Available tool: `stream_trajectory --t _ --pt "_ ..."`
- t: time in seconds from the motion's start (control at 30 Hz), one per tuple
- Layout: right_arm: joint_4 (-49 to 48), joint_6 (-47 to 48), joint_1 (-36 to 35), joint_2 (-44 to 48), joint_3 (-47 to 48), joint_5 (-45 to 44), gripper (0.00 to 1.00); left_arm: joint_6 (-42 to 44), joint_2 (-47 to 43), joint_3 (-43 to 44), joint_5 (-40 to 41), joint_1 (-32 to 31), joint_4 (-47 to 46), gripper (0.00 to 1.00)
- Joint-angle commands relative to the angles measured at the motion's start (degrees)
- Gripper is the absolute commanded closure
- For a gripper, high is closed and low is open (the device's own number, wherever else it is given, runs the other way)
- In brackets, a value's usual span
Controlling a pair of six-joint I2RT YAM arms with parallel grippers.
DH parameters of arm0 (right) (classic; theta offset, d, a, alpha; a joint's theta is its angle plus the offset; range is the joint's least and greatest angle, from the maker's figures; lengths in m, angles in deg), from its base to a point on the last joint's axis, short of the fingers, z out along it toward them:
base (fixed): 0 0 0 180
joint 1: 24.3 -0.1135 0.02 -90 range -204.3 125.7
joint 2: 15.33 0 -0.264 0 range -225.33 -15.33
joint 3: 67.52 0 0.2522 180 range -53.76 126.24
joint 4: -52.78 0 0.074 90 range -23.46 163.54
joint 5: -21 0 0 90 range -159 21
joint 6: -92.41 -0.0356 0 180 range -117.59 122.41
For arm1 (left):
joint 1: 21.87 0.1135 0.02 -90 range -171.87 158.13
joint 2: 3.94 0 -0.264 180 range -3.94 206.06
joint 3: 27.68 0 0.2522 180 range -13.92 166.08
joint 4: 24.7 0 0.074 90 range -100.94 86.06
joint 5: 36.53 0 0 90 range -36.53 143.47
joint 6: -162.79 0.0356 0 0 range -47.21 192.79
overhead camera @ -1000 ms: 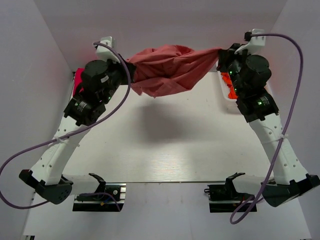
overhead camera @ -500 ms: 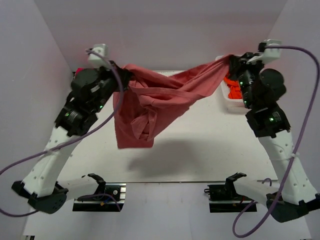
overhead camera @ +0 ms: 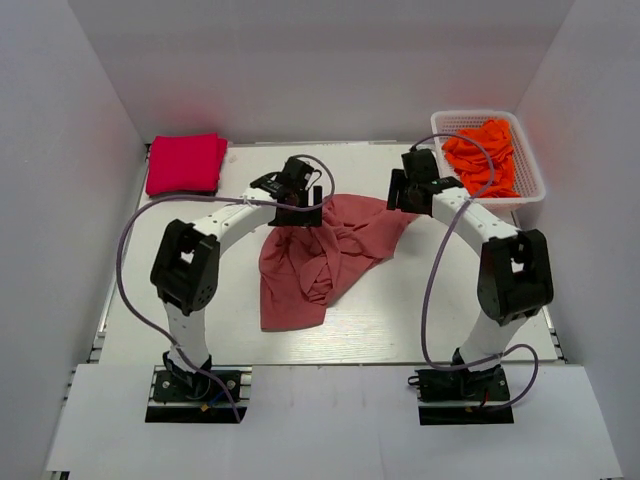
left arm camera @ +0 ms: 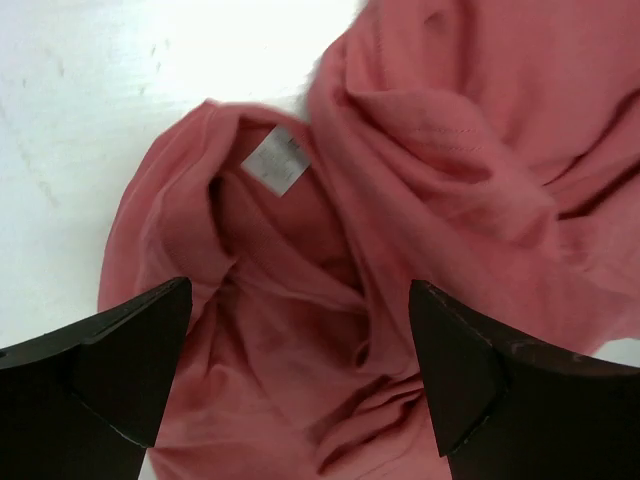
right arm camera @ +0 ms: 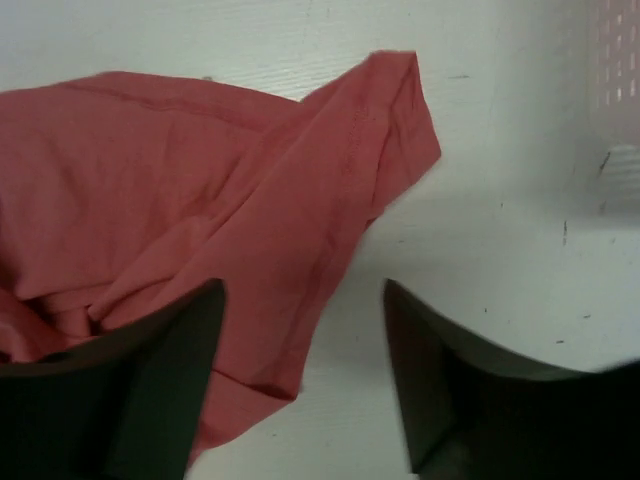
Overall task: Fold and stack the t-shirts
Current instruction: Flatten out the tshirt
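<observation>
where the left gripper [left arm camera: 298, 290] hangs over the counter [left arm camera: 100, 80], its two dark fingers [left arm camera: 120, 370] stand wide apart. the rumpled neck of the salmon-pink t-shirt [left arm camera: 450, 150] lies below and between them, and a small white label [left arm camera: 275, 160] shows inside the collar. the right gripper [right arm camera: 302, 290] is spread open too, its fingers framing one edge of the same shirt, where a hemmed corner points toward the white basket [right arm camera: 615, 60].

seen from above, both arms bend inward over the middle of the counter, the left gripper at the far left part of the shirt and the right gripper at its far right corner. the shirt lies loose and creased on the counter, unfolded, trailing from between the grippers toward the near edge. a crimson-pink t-shirt [overhead camera: 185, 163] lies folded at the far left corner, well apart from it. the orange t-shirts [overhead camera: 485, 150] are heaped in the basket at the far right, just beyond the right gripper.
</observation>
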Motion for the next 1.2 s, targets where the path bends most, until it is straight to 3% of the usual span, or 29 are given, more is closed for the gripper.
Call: stream_trajectory --t 0.0,0.07,0.1,0.27,0.37,0.5,0.63,0.8,0.93,1.0,1.07,1.13,1.17 --pt "3.07 -1.34 0.79 -0.30 6.82 1.81 0.25 -0.80 -7.08 3.15 1.37 1.24 0.95 0.01" --pt "2.63 -0.12 0.79 -0.05 6.65 3.74 0.11 -0.80 -9.29 1.64 1.37 1.25 0.95 0.01" --pt "2.28 0.06 0.88 0.30 6.30 4.45 0.10 -1.58 -10.60 -0.63 1.98 1.25 0.95 0.01" --pt "-0.53 8.11 0.35 6.63 0.42 10.93 0.10 -7.73 -24.39 -14.07 1.99 1.78 2.25 0.01" --pt "-2.55 12.88 0.08 10.85 -6.00 17.35 0.10 -13.70 -32.98 -27.58 0.85 1.78 6.28 0.01" --pt "-7.30 18.08 -0.97 15.86 -16.63 25.71 0.10 -20.66 -41.19 -39.47 -2.21 0.56 10.18 0.01" --pt "-9.15 18.35 -2.98 14.03 -18.14 29.85 0.10 -21.19 -42.61 -49.23 -10.21 0.02 7.11 0.01" --pt "-11.26 18.17 -5.62 9.72 -16.47 32.22 0.10 -21.19 -36.47 -52.67 -17.33 -1.38 -0.79 0.01" --pt "-14.59 17.65 -7.64 4.19 -12.87 33.02 0.10 -21.19 -30.76 -52.68 -17.35 -3.23 -3.01 0.01" --pt "-15.12 17.30 -8.35 1.98 -11.20 32.06 0.14 -21.19 -29.44 -52.68 -16.82 -3.23 -4.67 0.05" --pt "-15.39 16.86 -8.79 -0.82 -9.01 30.74 0.22 -21.19 -28.81 -52.68 -16.82 -3.76 -5.90 0.19" --pt "-15.30 15.89 -8.97 -1.89 -8.12 29.42 0.43 -21.19 -27.23 -52.68 -17.43 -4.28 -7.65 0.35" --pt "-15.30 15.10 -8.88 -2.33 -6.90 28.80 0.61 -21.19 -27.23 -52.68 -17.43 -4.29 -8.19 0.56"
